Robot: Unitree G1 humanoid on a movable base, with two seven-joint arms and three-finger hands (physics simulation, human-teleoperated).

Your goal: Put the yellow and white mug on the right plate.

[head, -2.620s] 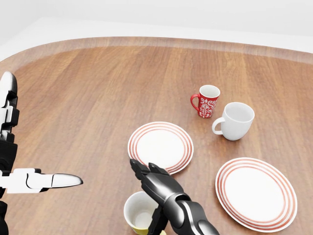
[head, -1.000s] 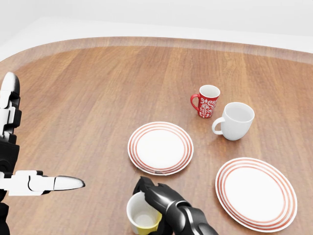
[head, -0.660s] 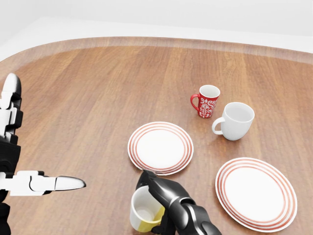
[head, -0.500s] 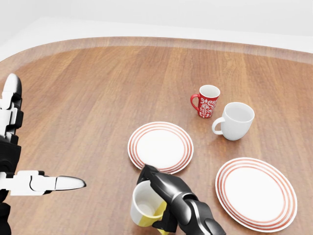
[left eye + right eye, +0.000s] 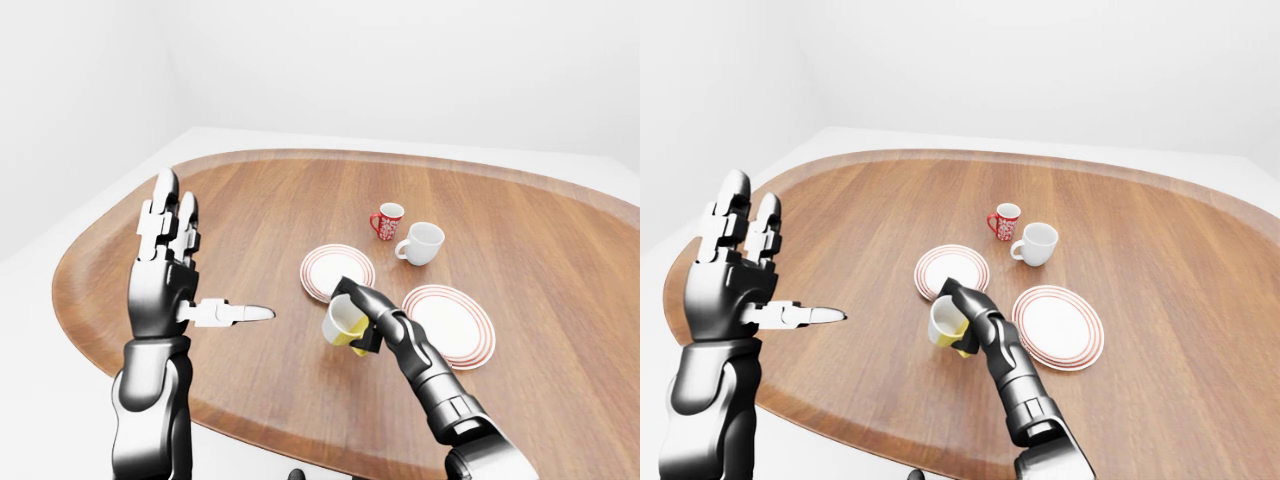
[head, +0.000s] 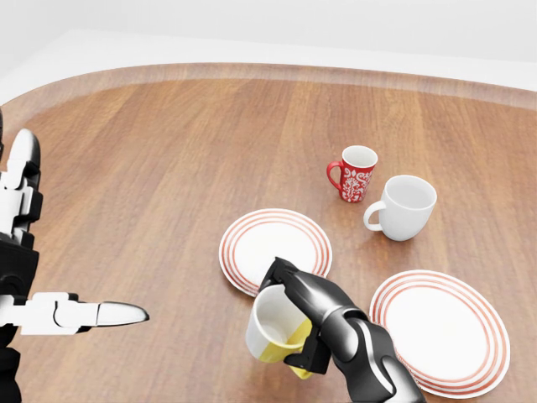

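The right hand (image 6: 302,323) was wrapped tight around the yellow and white mug (image 6: 275,329) and held it up off the bench (image 6: 168,168). The mug leaned over, with its open top turned to the hand's left. If the fingers slipped, I think the mug could drop and roll on the wood. The lean might also make it land on its side.

The right plate (image 6: 440,332) lay just to the right of the hand, with nothing on it. The other plate (image 6: 275,253) lay just past the hand, partly hidden by the fingers. The hand might bump that plate if it swung low, or it could set the mug there by mistake.

Farther off, up and to the right, stood the white mug (image 6: 404,206) and the red mug (image 6: 355,173). They looked safe.

The left hand (image 5: 170,275) was off to the left, open and flat, holding nothing.
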